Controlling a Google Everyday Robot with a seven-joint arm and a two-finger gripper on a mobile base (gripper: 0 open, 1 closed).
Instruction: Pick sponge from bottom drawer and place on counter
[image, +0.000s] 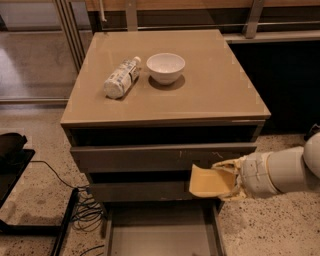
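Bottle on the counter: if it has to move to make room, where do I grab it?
Take the bottle mid-body from above, jaws across its width: it lies on its side, round and long, with the bowl close by its cap end. The gripper is above the open bottom drawer, shut on the sponge; set that down first.

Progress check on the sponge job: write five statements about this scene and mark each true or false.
1. The pincer holds the sponge in front of the drawers. True.
2. The sponge lies on the counter. False: it is held below counter level.
3. The bottom drawer is pulled open. True.
4. The white bowl stands in the bottom drawer. False: it stands on the counter.
5. The bottle stands upright. False: it lies on its side beside the bowl.
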